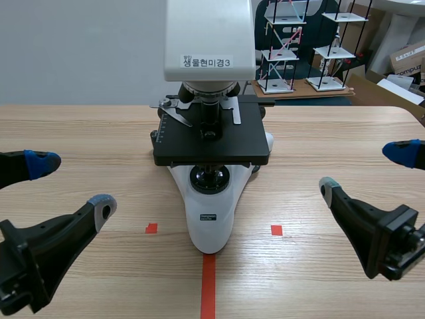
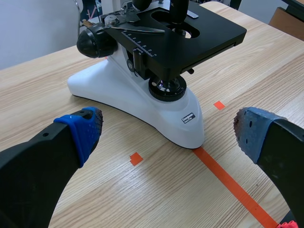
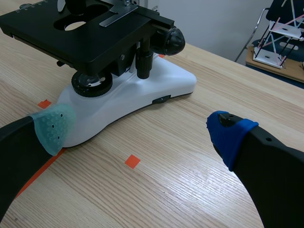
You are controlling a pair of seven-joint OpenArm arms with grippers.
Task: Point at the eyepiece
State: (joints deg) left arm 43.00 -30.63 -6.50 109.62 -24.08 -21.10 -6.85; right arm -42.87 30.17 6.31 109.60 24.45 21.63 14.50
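- Eyepiece: it shows in none of the views. In the scene view the microscope [image 1: 211, 166] stands ahead of and between the two grippers, and its white head [image 1: 209, 40] runs out of sight upward. The eyepiece is presumably on that hidden upper part.
- Scene view: the left gripper [image 1: 74, 184] and right gripper [image 1: 364, 171] sit low over the table [image 1: 80, 133], one on each side of the microscope and well apart from it. Both have their fingers spread wide, hold nothing, and aim roughly level rather than upward. Judging by this, the pointing has not begun. An arm has yet to rise and aim a fingertip at the top of the microscope.
- Left wrist view: the left gripper [image 2: 168, 130] is spread wide and empty. The white base [image 2: 142, 102] lies just ahead of it, with the black stage [image 2: 199, 33] further ahead.
- Right wrist view: the right gripper [image 3: 141, 129] is likewise wide and empty. The microscope's base lies ahead, nearer its grey-green pad [image 3: 53, 124].
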